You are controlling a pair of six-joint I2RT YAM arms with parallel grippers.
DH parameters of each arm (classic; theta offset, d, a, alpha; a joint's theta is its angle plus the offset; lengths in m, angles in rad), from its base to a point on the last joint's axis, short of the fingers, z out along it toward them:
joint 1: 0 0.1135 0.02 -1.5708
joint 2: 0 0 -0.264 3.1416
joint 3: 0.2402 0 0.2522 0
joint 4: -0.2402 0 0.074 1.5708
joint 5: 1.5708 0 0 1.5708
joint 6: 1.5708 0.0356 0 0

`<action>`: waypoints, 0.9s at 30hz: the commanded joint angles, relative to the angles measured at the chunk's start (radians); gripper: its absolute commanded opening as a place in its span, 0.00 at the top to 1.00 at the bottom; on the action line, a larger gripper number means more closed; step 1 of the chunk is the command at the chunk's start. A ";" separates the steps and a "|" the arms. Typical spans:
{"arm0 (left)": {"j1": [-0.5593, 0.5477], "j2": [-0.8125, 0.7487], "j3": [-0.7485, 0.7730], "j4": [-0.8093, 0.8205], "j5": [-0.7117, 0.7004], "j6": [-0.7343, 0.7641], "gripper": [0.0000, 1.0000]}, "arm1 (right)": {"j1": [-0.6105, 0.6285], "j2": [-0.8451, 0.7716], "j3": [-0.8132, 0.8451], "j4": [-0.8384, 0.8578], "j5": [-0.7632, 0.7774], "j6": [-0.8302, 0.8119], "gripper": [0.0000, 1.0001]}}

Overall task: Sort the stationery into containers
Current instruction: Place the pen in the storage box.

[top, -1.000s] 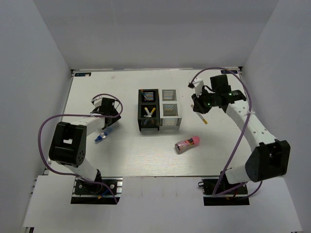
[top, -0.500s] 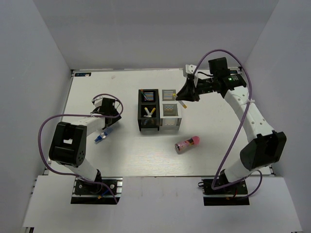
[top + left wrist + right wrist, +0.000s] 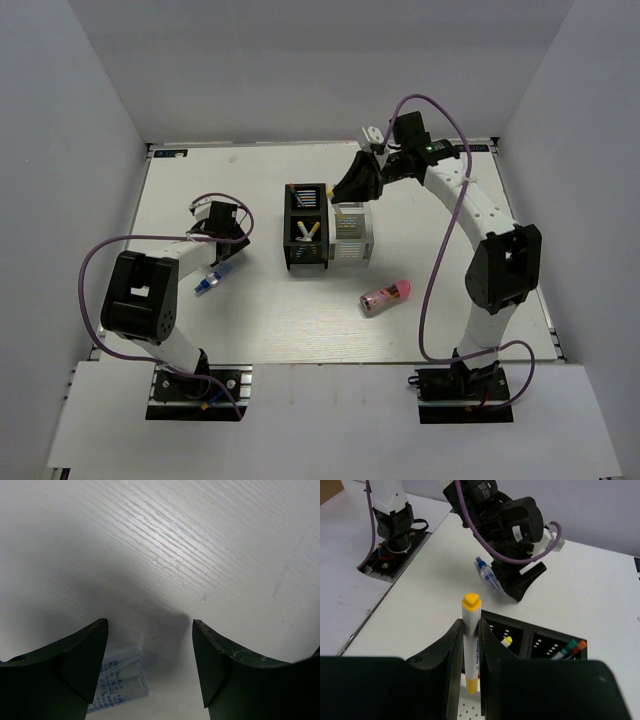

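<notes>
The right tool (image 3: 352, 190) is clamping narrowly on a white pen (image 3: 471, 615) with a yellow cap, holding it upright between its two fingers. In the top view it is hovering over the far end of the white organiser (image 3: 348, 232), though I cannot tell which compartment the pen is lining up with. The black organiser (image 3: 306, 242) is standing touching the white one on its left side. Both of its compartments are carrying pens, and some of them are showing yellow, green and orange tips in the right wrist view. The pink cylinder (image 3: 386, 296) is lying on its side on the desk (image 3: 250, 320), near the organisers and apart from them. The left tool (image 3: 150, 665) is hanging low over the desk with its fingers spread wide, gripping nothing. The bottle (image 3: 212, 278) with the blue cap is lying just beside it, with its label peeking out by one finger.
</notes>
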 commanded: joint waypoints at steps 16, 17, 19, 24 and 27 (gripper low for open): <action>-0.005 0.028 -0.025 -0.025 0.028 -0.001 0.22 | 0.140 0.365 -0.093 2.616 -0.132 2.130 1.00; -0.005 0.028 -0.025 -0.025 0.028 -0.001 0.22 | 0.145 0.493 -0.023 2.620 -0.152 2.210 1.00; -0.005 0.028 -0.025 -0.025 0.037 -0.001 0.22 | 0.154 0.538 0.095 2.614 -0.167 2.290 1.00; -0.005 0.028 -0.025 -0.014 0.037 0.008 0.22 | 0.159 0.514 0.005 2.617 -0.199 2.212 1.00; -0.005 0.037 -0.025 -0.014 0.037 0.008 0.22 | 0.154 0.503 -0.020 2.616 -0.210 2.196 0.89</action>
